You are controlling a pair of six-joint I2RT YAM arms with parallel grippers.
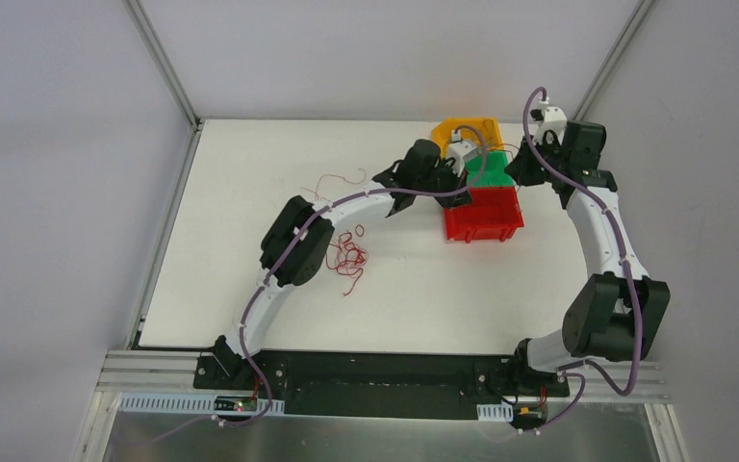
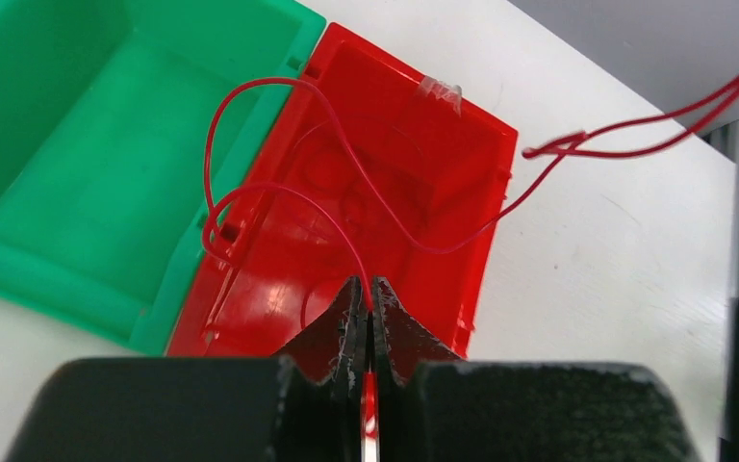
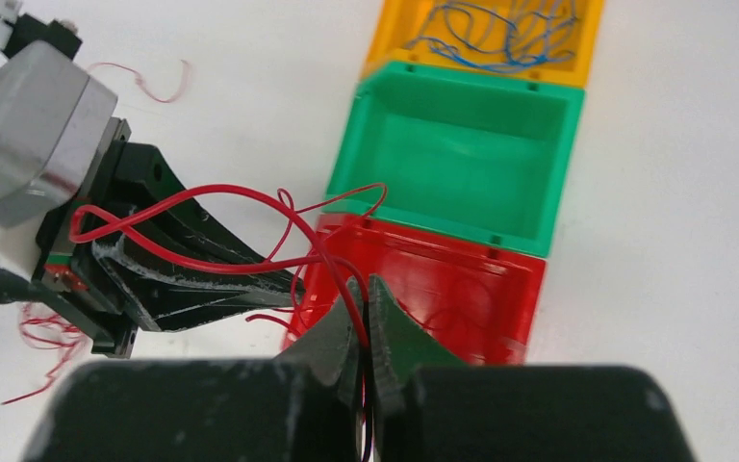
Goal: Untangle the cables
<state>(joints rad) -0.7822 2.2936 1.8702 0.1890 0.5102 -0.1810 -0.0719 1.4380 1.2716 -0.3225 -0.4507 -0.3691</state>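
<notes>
The left arm (image 1: 296,241) reaches over the white worktop (image 1: 250,289) to the red box (image 1: 486,231). Its jaws are pressed tight together and pinch a thin red cable (image 2: 209,144). The cable curls up from the jaws in loops over the red box and the edge of the green box (image 3: 443,226), then goes off to the right.

The right arm (image 1: 601,226) comes in from the far right. Its jaws are pressed together too, and they also pinch a red cable above the red box (I cannot tell if it is the same one). Red loops hang between the two sets of jaws, which are very near each other.

Three boxes stand in a row, touching. The orange box (image 3: 390,43) is far, the green one is in the middle and the red one is near. Blue cables (image 3: 500,34) lie in the orange box.

A messy bunch of red cables (image 1: 349,255) lies on the worktop, left of the boxes and just beside the left arm. One more loose curl (image 1: 339,180) lies farther back, apart from the bunch.
</notes>
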